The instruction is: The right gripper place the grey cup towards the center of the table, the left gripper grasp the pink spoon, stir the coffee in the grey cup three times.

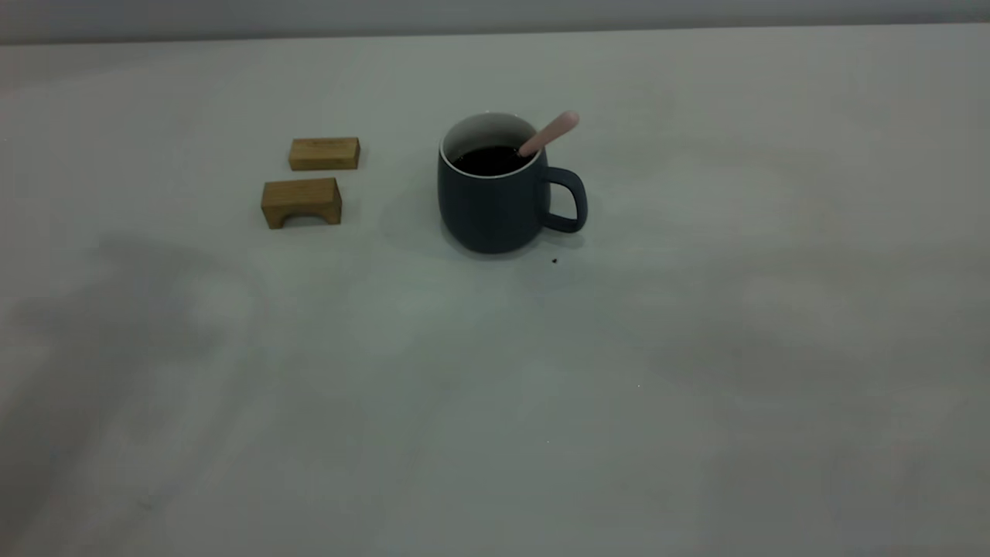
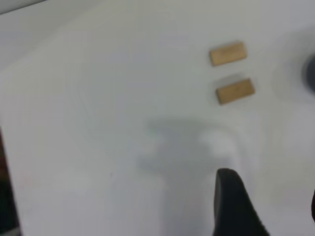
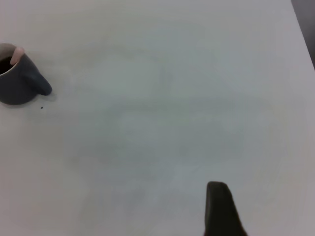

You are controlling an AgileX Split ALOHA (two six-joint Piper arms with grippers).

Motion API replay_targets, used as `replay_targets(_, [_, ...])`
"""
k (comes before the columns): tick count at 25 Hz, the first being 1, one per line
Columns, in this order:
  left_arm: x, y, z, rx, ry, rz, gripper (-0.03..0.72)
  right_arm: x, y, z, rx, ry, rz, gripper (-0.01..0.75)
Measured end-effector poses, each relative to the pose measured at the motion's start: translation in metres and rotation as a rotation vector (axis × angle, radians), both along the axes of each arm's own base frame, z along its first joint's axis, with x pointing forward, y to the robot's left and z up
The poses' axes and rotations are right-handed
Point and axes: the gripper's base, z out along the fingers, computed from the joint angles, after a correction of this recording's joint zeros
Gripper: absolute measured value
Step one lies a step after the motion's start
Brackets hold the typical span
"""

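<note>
The grey cup (image 1: 495,205) stands on the table (image 1: 495,402) near its middle, handle turned to the right. Dark coffee (image 1: 489,160) fills it. The pink spoon (image 1: 551,132) leans in the cup, its handle sticking up over the right rim. Neither arm shows in the exterior view. In the left wrist view my left gripper (image 2: 268,196) hangs open over bare table, with the cup (image 2: 311,73) far off at the frame edge. My right gripper (image 3: 266,196) is open too, with only one finger (image 3: 220,206) showing. It is far from the cup (image 3: 18,83) and spoon (image 3: 17,55).
Two tan wooden blocks lie left of the cup: a flat one (image 1: 324,153) and an arched one (image 1: 302,202). Both blocks (image 2: 231,71) also show ahead of the left gripper. A dark speck (image 1: 554,261) lies by the cup's base.
</note>
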Motion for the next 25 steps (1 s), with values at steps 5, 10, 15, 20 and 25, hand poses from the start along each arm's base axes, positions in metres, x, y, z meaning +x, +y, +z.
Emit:
replay_targets(5, [-0.073,0.023,-0.032,0.007,0.053,0.031,0.451,0.000,0.000,0.000,0.000,0.000,0.000,0.493])
replay_targets(10, [-0.145,0.042,-0.081,-0.042,0.074,0.066,0.451,0.000,0.000,0.000,0.000,0.000,0.000,0.493])
replay_targets(15, [-0.203,0.058,-0.127,-0.144,-0.032,0.116,0.451,0.000,0.000,0.000,0.000,0.000,0.000,0.493])
replay_targets(20, [-0.242,0.067,-0.149,-0.165,-0.163,0.229,0.451,0.000,0.000,0.000,0.000,0.000,0.000,0.493])
replay_targets(25, [-0.264,0.068,-0.149,-0.176,-0.327,0.301,0.451,0.000,0.000,0.000,0.000,0.000,0.000,0.493])
